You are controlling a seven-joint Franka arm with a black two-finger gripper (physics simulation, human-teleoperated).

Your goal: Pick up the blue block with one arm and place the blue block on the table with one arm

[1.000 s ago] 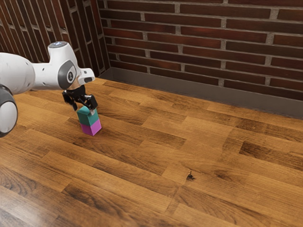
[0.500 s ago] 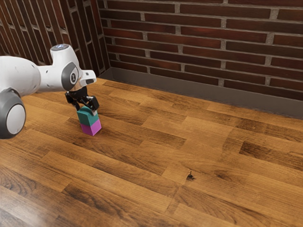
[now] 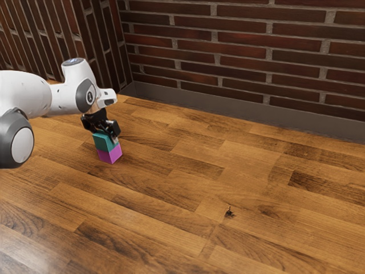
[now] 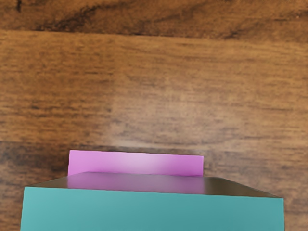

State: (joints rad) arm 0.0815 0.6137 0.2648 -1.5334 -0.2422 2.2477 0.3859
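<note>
Reaches down with the tool (image 3: 105, 135) at the teal block (image 3: 104, 143), stacked on the magenta block (image 3: 106, 156) upon the bench (image 3: 171, 194); cannot tell how far open or whether gripping.

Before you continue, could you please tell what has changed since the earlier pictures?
My gripper has come down to the teal block, slightly toward the exterior view's right. Whether it has taken hold, I cannot tell. The teal block and pink block below stayed put.
</note>
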